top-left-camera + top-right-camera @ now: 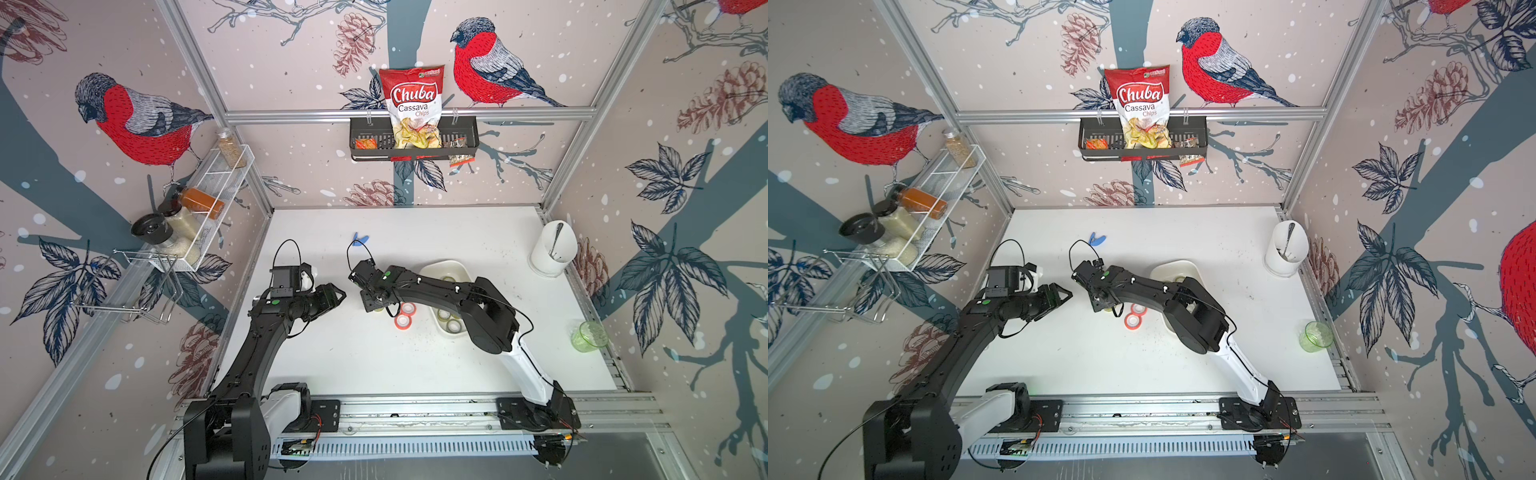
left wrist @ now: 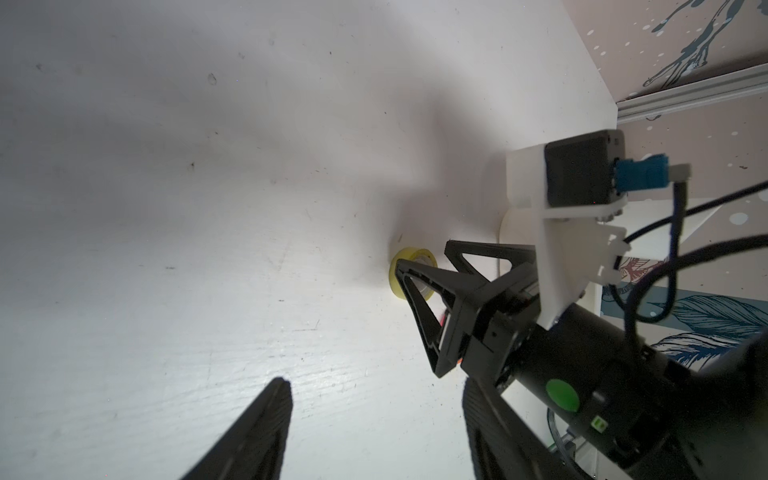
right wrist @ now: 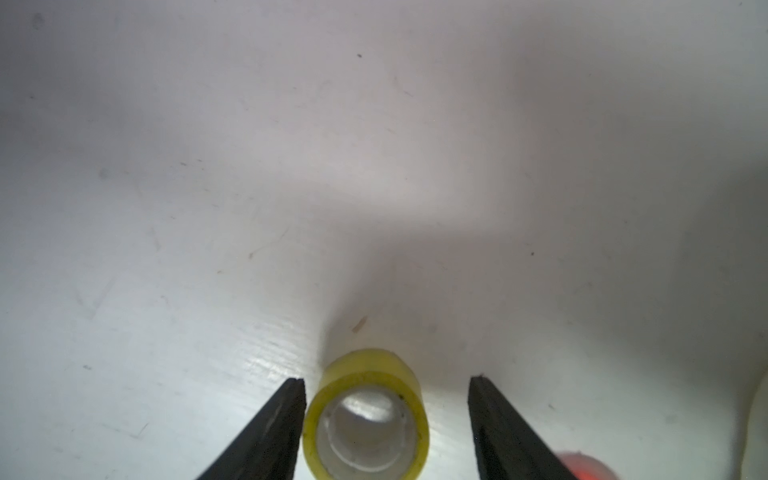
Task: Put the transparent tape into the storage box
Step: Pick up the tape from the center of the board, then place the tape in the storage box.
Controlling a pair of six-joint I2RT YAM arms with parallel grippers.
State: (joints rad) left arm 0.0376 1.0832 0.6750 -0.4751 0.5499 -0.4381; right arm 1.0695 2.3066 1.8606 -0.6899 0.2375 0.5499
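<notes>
Grasp stage of the tape transfer. The right gripper point(image 3: 387, 379) stands over the transparent tape point(image 3: 361, 370), a yellow-tinted roll lying on the white table point(image 1: 374, 365) near its middle, to the left of the storage box point(image 1: 436, 266). The roll's hollow core faces the wrist camera. The right fingers point(image 3: 266, 432) are spread and straddle the roll: one is just beside its outer wall, the other clearly apart from it — the roll sits off-centre in the gap and is not yet gripped. The left gripper point(image 1: 338, 294) hovers further left, its fingers parted with nothing between them. Two orange rolls point(image 1: 405, 314) lie between the tape and the box, which already holds several rolls. The next move probably calls for closing squarely on the roll's wall — expect it to slide as the nearer finger meets it first — then lifting clear of the orange rolls and carrying it right over the box rim.
</notes>
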